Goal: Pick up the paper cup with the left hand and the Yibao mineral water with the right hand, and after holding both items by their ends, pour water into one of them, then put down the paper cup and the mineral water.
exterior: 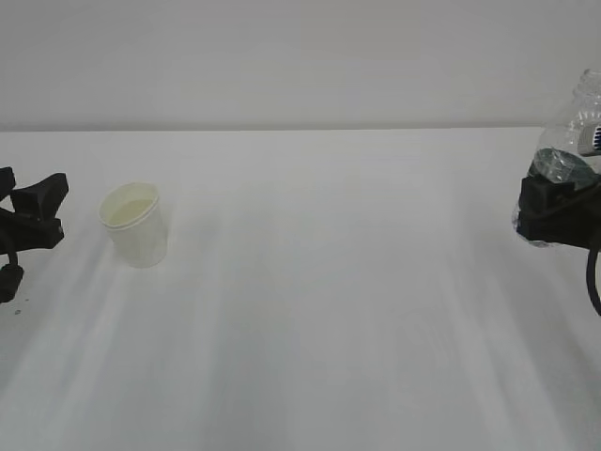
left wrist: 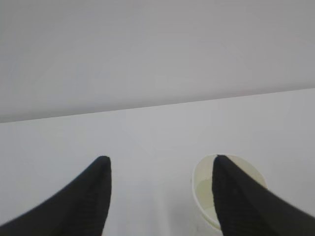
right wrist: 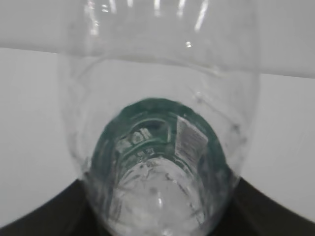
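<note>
Now the paper cup (exterior: 135, 224) stands on the tabletop (exterior: 329, 310), just right of the left pincer (exterior: 38, 211), whose jaws gape empty. Far right of the cup, the right pincer (exterior: 554, 211) clamps the Yibao mineral water (exterior: 568, 141).

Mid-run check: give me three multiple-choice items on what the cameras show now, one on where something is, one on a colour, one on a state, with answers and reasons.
1. Where does the paper cup stand in the exterior view?
A. On the table, left part, beside the left gripper
B. Between the left gripper's fingers, lifted
C. Next to the bottle, at the right edge

2. What colour is the label band on the Yibao mineral water?
A. Red
B. Dark green
C. Yellow

3. What is the right gripper doing?
A. Hanging open with nothing in it
B. Gripping the paper cup
C. Gripping the bottle

Answers: 1 A, the cup rests on the table, just outside the open left fingers; 2 B, the right wrist view shows a green band through the plastic; 3 C, its black jaws clasp the bottle's lower part.
</note>
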You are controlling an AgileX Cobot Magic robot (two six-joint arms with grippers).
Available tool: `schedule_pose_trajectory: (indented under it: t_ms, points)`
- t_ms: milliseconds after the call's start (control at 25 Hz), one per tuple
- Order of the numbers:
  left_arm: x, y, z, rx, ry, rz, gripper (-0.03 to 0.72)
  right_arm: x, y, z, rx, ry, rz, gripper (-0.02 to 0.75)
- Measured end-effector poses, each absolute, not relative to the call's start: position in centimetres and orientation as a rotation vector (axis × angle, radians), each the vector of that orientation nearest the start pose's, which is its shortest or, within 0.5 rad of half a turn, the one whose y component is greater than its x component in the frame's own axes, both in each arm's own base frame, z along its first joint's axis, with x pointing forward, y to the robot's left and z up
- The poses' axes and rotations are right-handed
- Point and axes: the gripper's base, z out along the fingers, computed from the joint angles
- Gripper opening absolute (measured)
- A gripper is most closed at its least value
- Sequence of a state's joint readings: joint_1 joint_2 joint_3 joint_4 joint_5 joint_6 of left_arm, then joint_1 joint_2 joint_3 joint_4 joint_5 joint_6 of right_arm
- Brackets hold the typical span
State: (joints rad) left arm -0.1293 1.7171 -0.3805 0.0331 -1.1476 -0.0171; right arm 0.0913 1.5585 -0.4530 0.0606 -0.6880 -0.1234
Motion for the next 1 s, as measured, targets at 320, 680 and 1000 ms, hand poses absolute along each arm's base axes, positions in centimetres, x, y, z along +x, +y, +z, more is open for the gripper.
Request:
schedule_pose_trajectory:
  t_ms: [320, 680, 1000]
  points:
    - [26.7, -3.8, 15.6, 0.128, 1.669, -0.126, 0.456, 27.2, 2.1, 17.3, -0.132, 1.887, -0.027, 0.406]
    - [26.7, -3.8, 15.6, 0.134, 1.669, -0.128, 0.456, 27.5, 2.2, 16.1, -0.127, 1.913, -0.022, 0.406]
    - [26.7, -3.8, 15.6, 0.135, 1.669, -0.129, 0.456, 27.9, 2.2, 14.7, -0.124, 1.923, -0.019, 0.406]
